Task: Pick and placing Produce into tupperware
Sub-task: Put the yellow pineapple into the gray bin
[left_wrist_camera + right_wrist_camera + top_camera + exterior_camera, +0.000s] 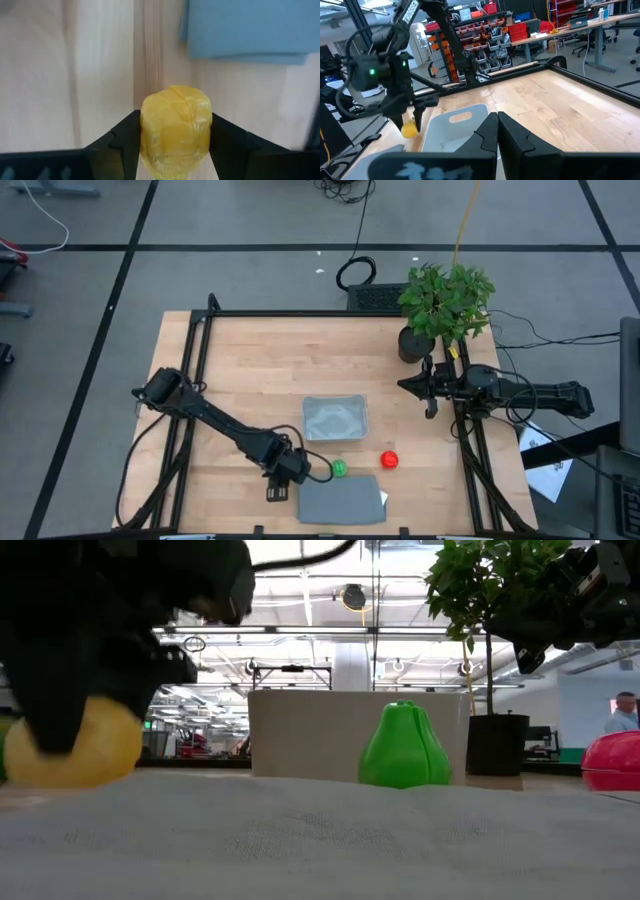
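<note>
We pinch the yellow produce (175, 131) in our left gripper (175, 150).
Our right gripper (497, 131) waits near the potted plant (447, 300), fingers pressed together.

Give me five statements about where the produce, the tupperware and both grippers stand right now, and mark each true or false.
1. The left gripper is shut on the yellow fruit. True.
2. The green fruit lies inside the tupperware. False: it sits on the table between the tupperware and the grey lid.
3. The red fruit rests on the table, outside the tupperware. True.
4. The right gripper holds the red fruit. False: it is shut and empty, near the potted plant.
5. The tupperware holds no produce. True.
</note>
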Available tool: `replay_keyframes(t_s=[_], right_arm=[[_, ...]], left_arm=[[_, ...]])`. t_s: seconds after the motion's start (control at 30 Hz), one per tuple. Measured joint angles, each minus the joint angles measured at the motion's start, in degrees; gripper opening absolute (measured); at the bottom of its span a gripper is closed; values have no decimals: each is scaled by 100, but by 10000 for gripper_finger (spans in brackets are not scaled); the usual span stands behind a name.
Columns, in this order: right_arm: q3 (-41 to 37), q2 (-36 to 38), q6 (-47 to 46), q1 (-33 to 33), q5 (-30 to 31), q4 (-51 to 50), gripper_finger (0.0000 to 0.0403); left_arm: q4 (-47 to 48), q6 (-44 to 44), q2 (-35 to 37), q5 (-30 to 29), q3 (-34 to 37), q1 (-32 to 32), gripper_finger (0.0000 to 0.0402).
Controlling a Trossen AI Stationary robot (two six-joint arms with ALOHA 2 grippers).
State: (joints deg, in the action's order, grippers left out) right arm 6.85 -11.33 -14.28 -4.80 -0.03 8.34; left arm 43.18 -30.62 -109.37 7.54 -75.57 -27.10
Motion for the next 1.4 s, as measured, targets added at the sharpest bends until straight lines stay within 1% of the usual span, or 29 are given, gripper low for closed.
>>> replay_keyframes(t_s=[0.17,0.37,0.57,0.87,1.0,1.27,1.4], right_arm=[[1,-27,-2,2,2,31,0],[1,-70,-2,1,2,50,0],[0,-98,0,2,0,41,0],[0,-96,-2,2,2,60,0],[0,-96,-4,0,2,61,0],[0,-96,-3,0,2,70,0],[0,-96,-2,0,2,70,0]], left_arm=[[211,183,459,-150,2,129,188],[609,355,1248,-589,2,284,188],[1084,390,1887,-749,0,534,188],[2117,857,2526,-956,-2,1125,189],[2439,981,2806,-1205,-2,1488,189],[2453,1227,2831,-1214,-2,2140,189],[2146,1501,2686,-1211,-2,2457,189]])
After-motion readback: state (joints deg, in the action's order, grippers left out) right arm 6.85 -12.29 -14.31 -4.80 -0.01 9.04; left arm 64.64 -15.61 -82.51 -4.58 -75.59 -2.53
